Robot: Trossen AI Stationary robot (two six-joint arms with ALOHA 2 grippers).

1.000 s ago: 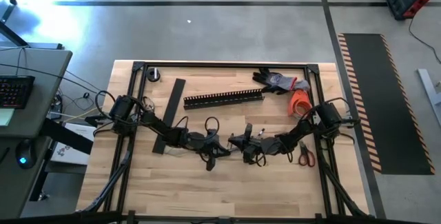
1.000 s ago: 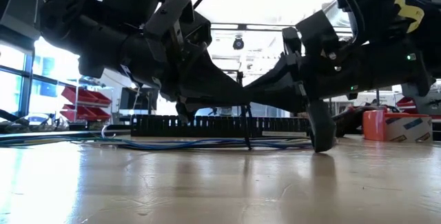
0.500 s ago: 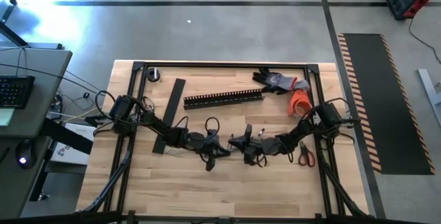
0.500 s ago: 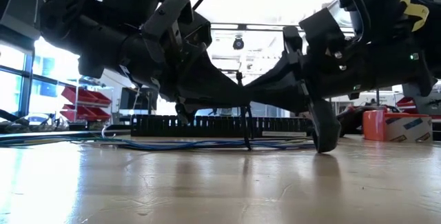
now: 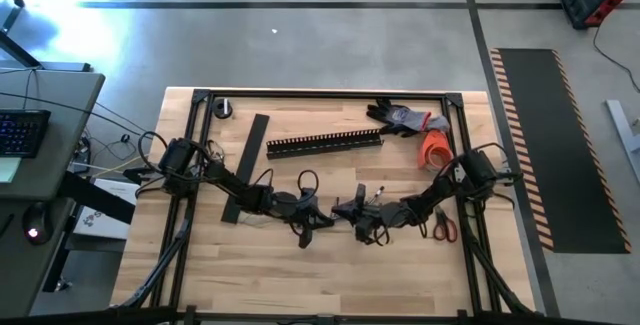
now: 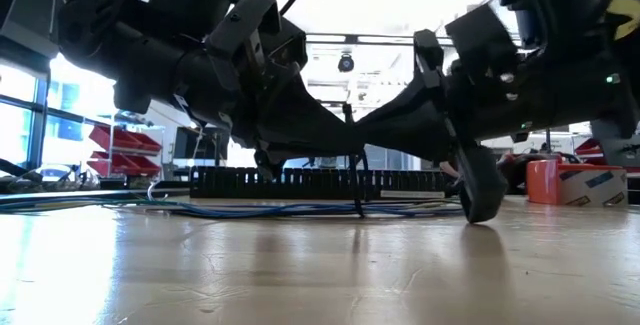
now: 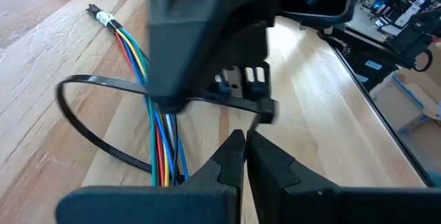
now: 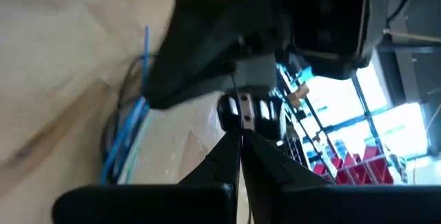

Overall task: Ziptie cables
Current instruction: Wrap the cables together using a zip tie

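Black arm bodies fill most of the low view but leave in sight where the two grippers meet; in the high view the same spot is a dark tangle in front of the slotted channel (image 5: pixel 324 144), so the cables cannot be made out from above. The left gripper (image 7: pixel 242 141) shows its fingers pressed together, tip to tip, just short of the ziptie's head. The right gripper (image 8: pixel 239 138) likewise has its fingers together, and they appear to pinch a thin dark strand, though the blur leaves this uncertain.

The cables (image 7: pixel 153 107) are a loose bundle of thin wires in blue, red, green, yellow and white, bound at one end by a small light tag. They lie flat on the wooden table (image 5: pixel 330 265) in front of the slotted channel, between the two grippers. Their long axis runs roughly parallel to the channel, seen in the low view as blue strands (image 6: pixel 290 208) stretched along the tabletop before it.

The ziptie (image 7: pixel 89 131) is a slim black ribbed strip bent into a wide open loop around the bundle, crossing the wires nearly at right angles; its tail rises upright in the low view (image 6: pixel 359 185).
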